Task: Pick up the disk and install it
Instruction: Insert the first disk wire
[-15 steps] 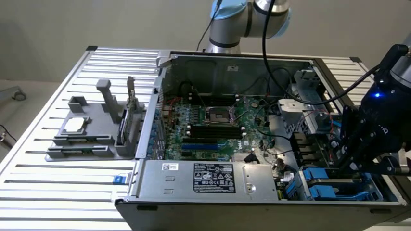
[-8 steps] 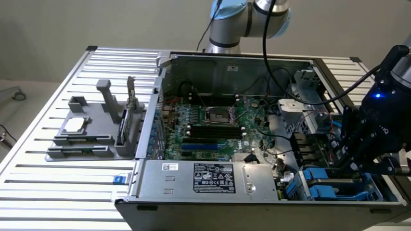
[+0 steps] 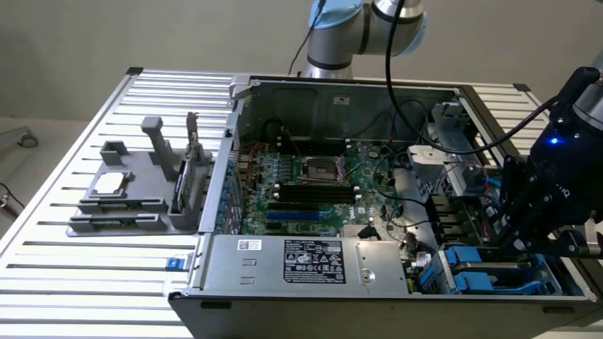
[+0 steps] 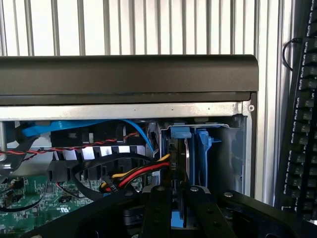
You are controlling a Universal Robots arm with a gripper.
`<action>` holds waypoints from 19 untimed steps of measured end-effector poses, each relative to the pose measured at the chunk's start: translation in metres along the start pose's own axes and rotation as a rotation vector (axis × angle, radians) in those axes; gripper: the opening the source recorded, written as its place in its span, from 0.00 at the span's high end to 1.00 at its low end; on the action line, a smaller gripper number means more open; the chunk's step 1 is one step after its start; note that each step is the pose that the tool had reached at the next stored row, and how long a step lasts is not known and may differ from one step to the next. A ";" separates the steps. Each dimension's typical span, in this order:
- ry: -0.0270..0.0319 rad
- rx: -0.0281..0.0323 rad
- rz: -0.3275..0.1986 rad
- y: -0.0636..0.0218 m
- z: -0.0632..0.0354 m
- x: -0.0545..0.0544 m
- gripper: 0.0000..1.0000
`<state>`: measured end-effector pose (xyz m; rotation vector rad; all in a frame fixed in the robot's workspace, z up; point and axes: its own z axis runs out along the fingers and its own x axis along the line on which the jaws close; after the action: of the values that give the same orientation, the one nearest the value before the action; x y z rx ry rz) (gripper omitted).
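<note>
**Disk edge-on in the gripper at the cage**

I see the gripper [image 3: 523, 244] low over the case's [image 3: 339, 99] corner on the exterior view's right, above the blue cage [image 3: 471, 275]. On my wrist feed its 2 fingers [image 4: 157, 208] stand narrow and close together, with the disk [image 4: 178, 218] between them. I read that as a grip on the disk. The disk stands edge-on, its blue frame showing between the fingers, and its far end reaches into the cage bay on the inner side, by the wires. I cannot tell whether it is fully seated.

A bundle of red, yellow and black wires [image 4: 138, 173] runs to a dark plug [image 4: 173, 156] just beside the disk. The green board [image 3: 311, 183] lies in the middle of the case, and the silver supply box [image 3: 311, 261] sits at its near edge.

The case rests on a slatted table [image 3: 56, 268]. On the exterior view's left, well apart from the gripper, a grey holder [image 3: 132, 205] carries 1 small silver chip [image 3: 109, 182]. A black keyboard [image 4: 302, 124] lies beyond the case wall.
</note>
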<state>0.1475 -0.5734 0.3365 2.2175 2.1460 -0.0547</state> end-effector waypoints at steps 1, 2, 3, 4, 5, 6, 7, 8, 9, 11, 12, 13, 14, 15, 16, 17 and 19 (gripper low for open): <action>0.0000 0.0001 0.000 0.0000 0.0001 0.000 0.83; 0.0001 0.0002 0.000 0.0000 0.0002 0.000 0.83; 0.0001 0.0006 0.000 0.0002 0.0003 0.000 0.83; 0.0001 0.0011 0.000 0.0004 0.0003 0.000 0.83; 0.0001 0.0019 0.000 0.0007 0.0004 0.000 0.83; 0.0001 0.0029 0.000 0.0011 0.0005 0.000 0.83; 0.0000 0.0041 0.000 0.0015 0.0005 0.000 0.83; 0.0000 0.0051 0.000 0.0020 0.0006 0.000 0.83; -0.0001 0.0062 0.000 0.0025 0.0007 0.000 0.83; -0.0002 0.0082 0.000 0.0035 0.0011 0.000 0.83; 0.0000 0.0091 -0.001 0.0039 0.0015 0.000 0.83; -0.0001 0.0099 -0.001 0.0042 0.0019 0.000 0.83; -0.0003 0.0105 -0.001 0.0044 0.0024 0.000 0.83; -0.0003 0.0109 0.000 0.0043 0.0030 0.000 0.83; -0.0004 0.0113 0.000 0.0043 0.0036 -0.001 0.83; -0.0005 0.0117 -0.001 0.0044 0.0041 -0.001 0.83; -0.0006 0.0127 -0.001 0.0044 0.0051 -0.001 0.83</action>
<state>0.1520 -0.5750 0.3316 2.2233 2.1521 -0.0692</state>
